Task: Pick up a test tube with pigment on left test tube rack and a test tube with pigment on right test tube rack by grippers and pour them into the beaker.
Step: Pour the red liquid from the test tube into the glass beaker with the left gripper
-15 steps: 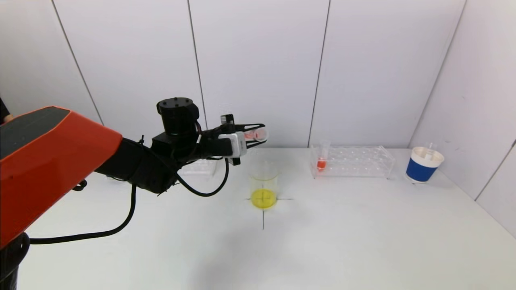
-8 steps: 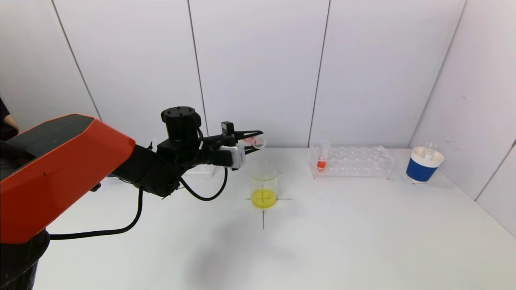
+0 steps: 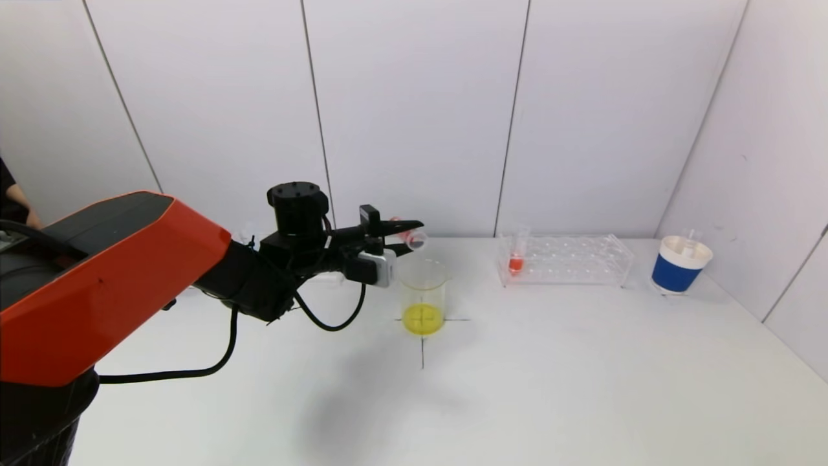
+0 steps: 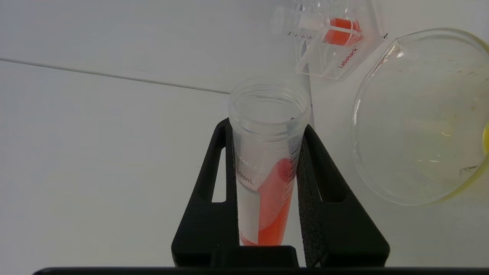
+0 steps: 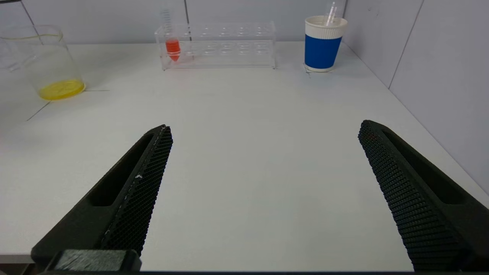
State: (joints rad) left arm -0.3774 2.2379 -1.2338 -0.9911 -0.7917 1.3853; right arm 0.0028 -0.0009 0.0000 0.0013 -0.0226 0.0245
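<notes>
My left gripper (image 3: 406, 234) is shut on a clear test tube (image 4: 267, 152) holding orange-red pigment, which lies nearly level with its open mouth (image 3: 418, 241) just above the back-left rim of the beaker (image 3: 424, 294). The pigment sits along the tube's lower part, short of the mouth. The beaker (image 4: 420, 114) has yellow liquid at its bottom. A second pigment tube (image 3: 515, 260) stands upright in the right rack (image 3: 569, 260). The left rack is mostly hidden behind my left arm. My right gripper (image 5: 263, 130) is open and empty, well above the near table, outside the head view.
A blue and white paper cup (image 3: 679, 265) with a straw stands right of the right rack. Black cross lines on the table (image 3: 582, 375) mark the beaker's spot. Walls close the back and right side.
My left gripper has dropped lower and come closer to the beaker, and the tube's mouth has dipped toward the rim. The right gripper has not moved.
</notes>
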